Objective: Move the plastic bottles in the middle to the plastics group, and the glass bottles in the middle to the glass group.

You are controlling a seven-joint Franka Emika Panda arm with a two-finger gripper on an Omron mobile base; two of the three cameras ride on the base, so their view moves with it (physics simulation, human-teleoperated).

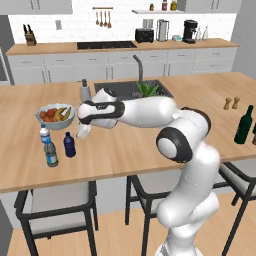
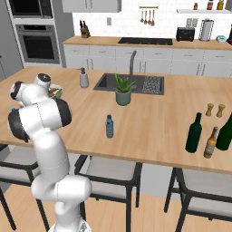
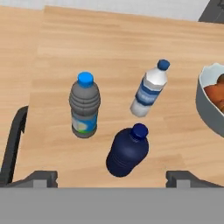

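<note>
The gripper point(image 3: 111, 177) hangs over the wooden counter point(image 3: 109, 52) with its jaws spread wide and nothing between them. The dark navy bottle point(image 3: 127, 150) stands upright just ahead of the gap between the jaws. Beyond it stand the greyish bottle point(image 3: 84, 105) and the clear white-labelled bottle point(image 3: 148, 89), close together, with the fruit bowl point(image 3: 205, 105) off to one side.

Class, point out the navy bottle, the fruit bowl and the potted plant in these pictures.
navy bottle point(image 3: 127, 151), hand view, on its body.
fruit bowl point(image 1: 47, 121), left base view, on its outer wall.
potted plant point(image 2: 123, 99), right base view, on its pot.
</note>
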